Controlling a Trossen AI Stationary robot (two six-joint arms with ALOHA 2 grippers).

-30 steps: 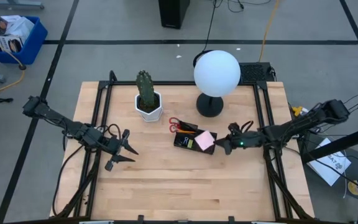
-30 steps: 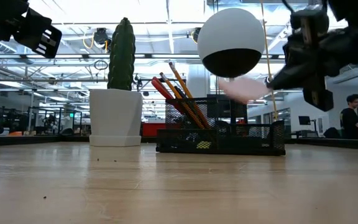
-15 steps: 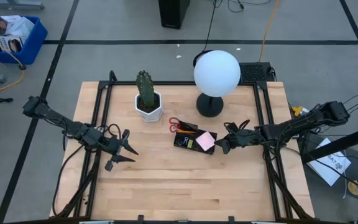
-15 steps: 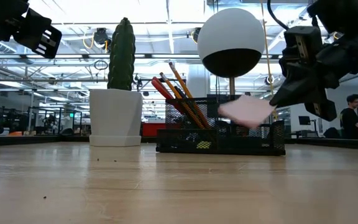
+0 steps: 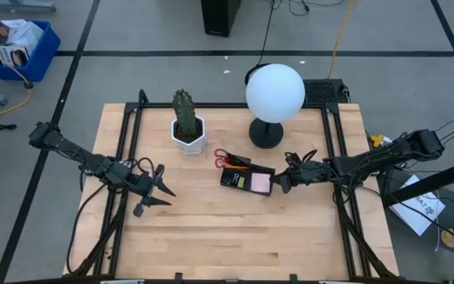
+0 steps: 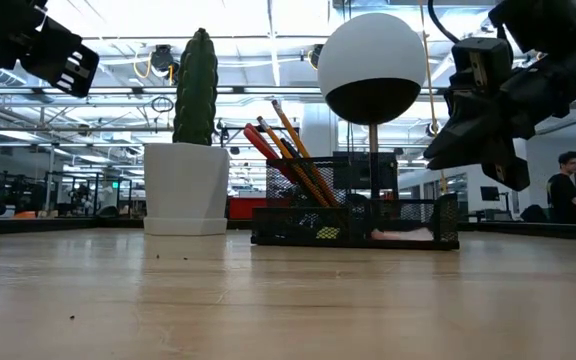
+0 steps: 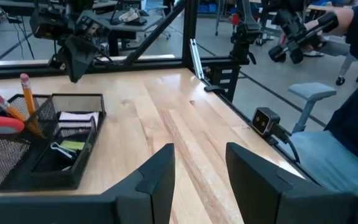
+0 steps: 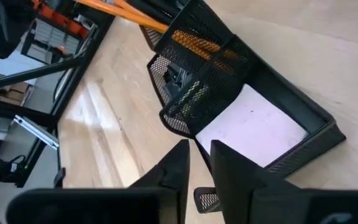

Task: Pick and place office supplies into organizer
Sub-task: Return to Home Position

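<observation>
Right gripper (image 5: pixel 277 184) hangs just off the organizer's (image 5: pixel 232 181) right end, fingers only a narrow slit apart, nothing between them. The pink sticky-note pad (image 5: pixel 260 183) lies flat in the organizer's right-hand compartment, and it's in! Red-handled scissors (image 5: pixel 221 157) and orange pencils (image 6: pixel 290 148) lean out of the tall mesh cup at the other end. A tiny black clip (image 7: pixel 57 149) and a small yellow piece (image 7: pixel 73 145) sit in the low section between. Left gripper (image 5: pixel 171 198) waits over the table's (image 5: pixel 235 237) left half, fingers partly open, empty.

Print on the white sheet (image 5: pixel 420 207) on the floor past the right edge is too small to read. Room to move: bare wood runs from the organizer to the table edge away from the lamp (image 5: pixel 274 93). On the other side the lamp's base and the cactus pot (image 5: pixel 188 136) stand near the organizer. In the low view, the mesh wall hides most of the pad, and the right arm is cut off at the picture's top.
</observation>
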